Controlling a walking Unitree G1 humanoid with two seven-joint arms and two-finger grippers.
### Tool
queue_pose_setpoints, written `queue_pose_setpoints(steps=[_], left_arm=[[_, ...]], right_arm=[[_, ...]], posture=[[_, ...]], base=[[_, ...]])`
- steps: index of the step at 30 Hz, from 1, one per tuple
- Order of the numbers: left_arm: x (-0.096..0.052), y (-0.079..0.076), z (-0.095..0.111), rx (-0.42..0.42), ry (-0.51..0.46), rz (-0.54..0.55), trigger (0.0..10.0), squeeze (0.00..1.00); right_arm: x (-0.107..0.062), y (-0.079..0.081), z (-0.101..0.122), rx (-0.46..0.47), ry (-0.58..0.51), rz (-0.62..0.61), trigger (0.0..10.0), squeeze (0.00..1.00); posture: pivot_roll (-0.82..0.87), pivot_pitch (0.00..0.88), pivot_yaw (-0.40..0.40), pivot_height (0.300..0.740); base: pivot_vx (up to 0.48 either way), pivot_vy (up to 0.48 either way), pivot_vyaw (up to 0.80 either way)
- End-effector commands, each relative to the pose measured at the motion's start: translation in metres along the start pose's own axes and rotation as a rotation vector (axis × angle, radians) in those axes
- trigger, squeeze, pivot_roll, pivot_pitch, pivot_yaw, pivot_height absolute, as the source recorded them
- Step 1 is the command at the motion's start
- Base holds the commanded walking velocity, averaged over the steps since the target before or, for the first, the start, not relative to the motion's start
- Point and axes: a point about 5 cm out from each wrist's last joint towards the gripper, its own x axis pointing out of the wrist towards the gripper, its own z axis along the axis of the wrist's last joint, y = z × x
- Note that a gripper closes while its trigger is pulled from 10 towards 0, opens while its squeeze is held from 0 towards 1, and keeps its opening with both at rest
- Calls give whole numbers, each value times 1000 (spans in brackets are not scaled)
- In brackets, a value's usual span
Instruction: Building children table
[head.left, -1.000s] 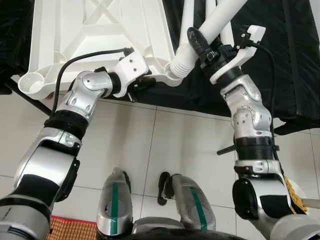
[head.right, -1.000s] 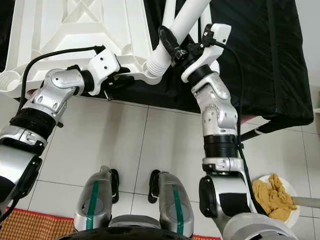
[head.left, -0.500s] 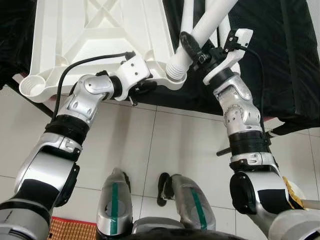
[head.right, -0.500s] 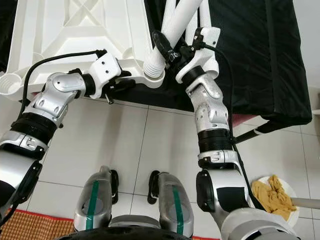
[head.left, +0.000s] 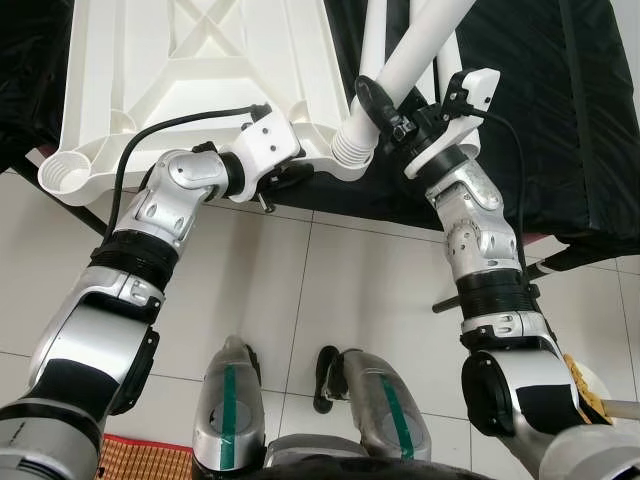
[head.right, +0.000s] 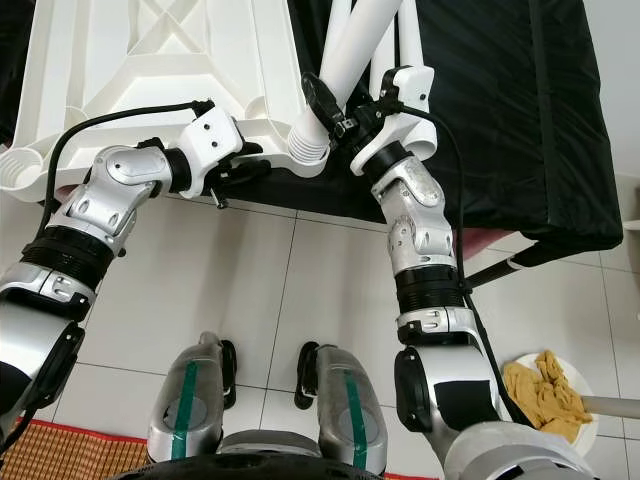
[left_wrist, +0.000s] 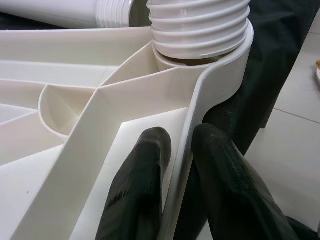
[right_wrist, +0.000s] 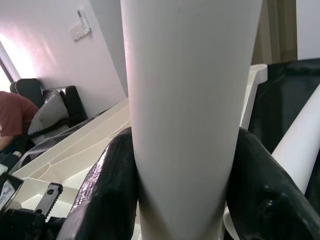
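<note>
Right gripper is clamped round a white table leg, its ribbed end sitting at the corner socket of the upside-down tabletop on the black-draped table. Left gripper pinches the tabletop's rim beside that corner. Looks like early days, leg not yet seated, other corners bare

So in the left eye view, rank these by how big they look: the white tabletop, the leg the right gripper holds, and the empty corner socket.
1. White tabletop, lying upside down, by far the largest.
2. Table leg held by the right gripper.
3. Empty corner socket, the smallest.
</note>
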Motion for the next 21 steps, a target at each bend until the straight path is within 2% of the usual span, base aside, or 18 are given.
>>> queue_pose_setpoints(steps=[1,10,21], left_arm=[[0,3,14,55,-44,21,10000,0],[1,3,16,57,-49,15,10000,0],[-1,4,17,62,-48,16,10000,0]], right_arm=[[-11,-4,-17,0,93,-18,10000,0],[-16,-5,-23,-20,115,-41,10000,0],[-13,-3,-28,-72,151,-46,10000,0]], posture=[[29,61,-63,740],[24,71,-54,740],[29,73,-50,740]], base=[[0,0,0],[0,0,0],[0,0,0]])
